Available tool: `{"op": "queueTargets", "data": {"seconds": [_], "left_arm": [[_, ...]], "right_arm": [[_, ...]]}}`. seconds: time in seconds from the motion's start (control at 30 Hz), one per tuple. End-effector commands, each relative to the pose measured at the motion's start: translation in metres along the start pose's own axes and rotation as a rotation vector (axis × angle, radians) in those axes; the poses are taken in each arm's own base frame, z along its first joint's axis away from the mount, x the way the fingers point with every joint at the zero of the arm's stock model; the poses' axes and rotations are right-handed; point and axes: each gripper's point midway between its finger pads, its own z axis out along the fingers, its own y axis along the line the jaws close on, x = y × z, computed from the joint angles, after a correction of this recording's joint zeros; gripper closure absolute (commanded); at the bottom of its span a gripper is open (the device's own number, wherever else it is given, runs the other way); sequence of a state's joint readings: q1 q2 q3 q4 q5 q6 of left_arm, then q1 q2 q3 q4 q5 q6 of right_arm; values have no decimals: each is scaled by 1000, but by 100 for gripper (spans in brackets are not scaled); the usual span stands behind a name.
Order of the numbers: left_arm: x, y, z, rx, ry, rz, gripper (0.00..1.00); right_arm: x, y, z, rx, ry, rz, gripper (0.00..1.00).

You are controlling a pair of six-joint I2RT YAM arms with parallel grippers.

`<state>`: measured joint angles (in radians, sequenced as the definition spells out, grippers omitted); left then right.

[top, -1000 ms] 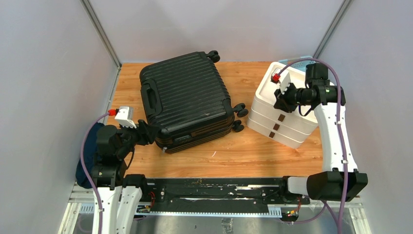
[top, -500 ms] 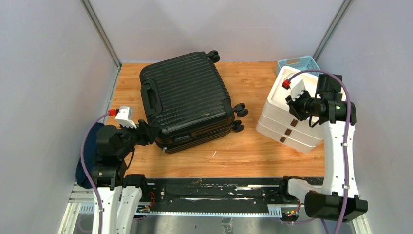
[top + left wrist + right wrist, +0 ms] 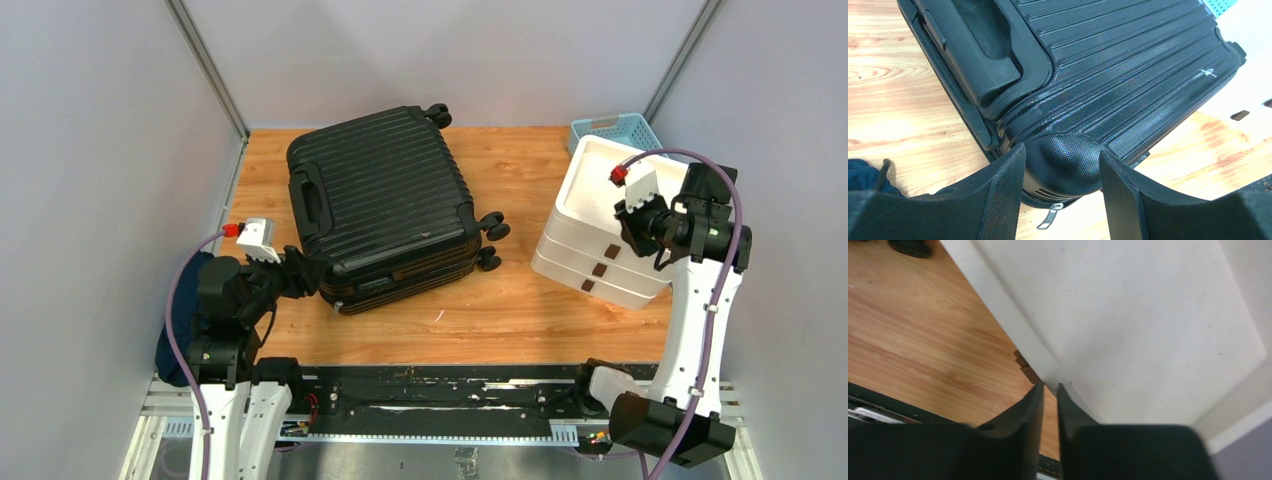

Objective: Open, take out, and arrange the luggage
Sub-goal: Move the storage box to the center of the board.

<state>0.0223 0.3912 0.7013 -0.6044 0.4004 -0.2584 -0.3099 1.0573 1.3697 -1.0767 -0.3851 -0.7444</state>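
Top external view: the luggage [image 3: 385, 205] lies flat and closed on the left half of the wooden table [image 3: 480, 320], with its ribbed shell facing up. Its handle [image 3: 312, 200] is on the left side and its wheels [image 3: 492, 227] are on the right side. The left gripper [image 3: 305, 275] stands at the near left corner of the luggage. In the left wrist view its fingers [image 3: 1003, 195] are open, one on each side of the rounded corner; whether they touch the shell cannot be told. A zipper pull [image 3: 1048, 218] hangs under this corner.

To the right, apart from the luggage, stands a white drawer unit [image 3: 575, 255] of three layers, turned at an angle. The right gripper [image 3: 630, 218] is over its top. In the right wrist view this gripper's fingers are closed at the rim of the unit, with only a thin slit between them and nothing in it. A light-blue basket [image 3: 612, 128] stands behind the unit, in the far right corner.
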Motion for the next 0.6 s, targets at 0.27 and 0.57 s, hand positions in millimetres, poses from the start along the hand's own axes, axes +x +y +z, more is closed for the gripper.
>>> {"op": "queueTargets", "data": {"seconds": [0.27, 0.57], "left_arm": [[-15, -12, -2, 48, -30, 12, 41], [-15, -10, -3, 38, -30, 22, 40]], "right_arm": [[-55, 49, 5, -362, -234, -147, 33], [-53, 47, 44, -378, -107, -212, 63]]}}
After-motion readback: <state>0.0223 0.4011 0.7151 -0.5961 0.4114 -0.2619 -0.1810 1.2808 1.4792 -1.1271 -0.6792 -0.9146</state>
